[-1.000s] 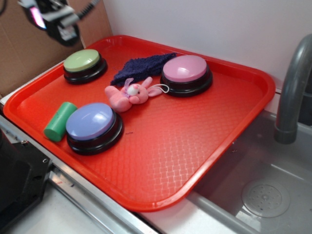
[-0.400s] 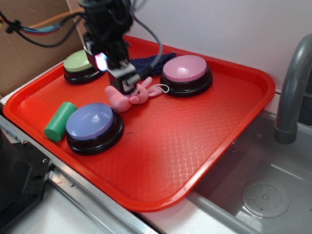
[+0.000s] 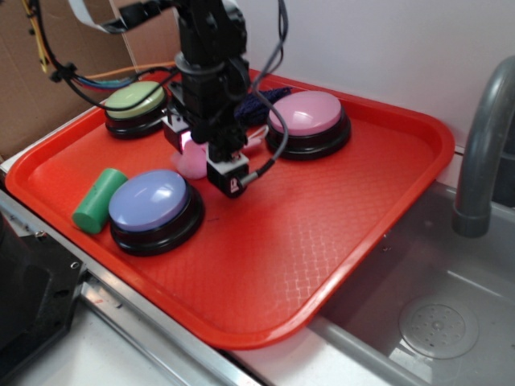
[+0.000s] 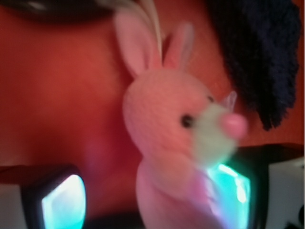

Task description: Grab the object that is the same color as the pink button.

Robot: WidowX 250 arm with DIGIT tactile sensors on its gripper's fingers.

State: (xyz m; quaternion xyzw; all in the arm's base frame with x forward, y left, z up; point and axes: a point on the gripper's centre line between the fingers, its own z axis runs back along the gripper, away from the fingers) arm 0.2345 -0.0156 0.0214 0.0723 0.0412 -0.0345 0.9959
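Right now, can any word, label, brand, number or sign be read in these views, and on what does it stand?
None can be read.
The pink bunny, pink button, lavender-blue button, green button, green cylinder and red tray bear no lettering.
The gripper housing shows no legible marking; the wrist view is blurred.

A red tray point(image 3: 322, 265) with a raised rim carried everything. On it stood three round dome buttons with black bases: the pink button point(image 3: 309, 121) near the far side, a green-topped button point(image 3: 135, 107) at the far left, and a lavender-blue-topped button point(image 3: 154, 209) near the front left. A green cylinder point(image 3: 98, 200) lay just beside the lavender one. The pink plush bunny point(image 4: 176, 129) lay on the tray between the buttons, with a dark blue fuzzy cloth point(image 4: 259, 52) beside its head.
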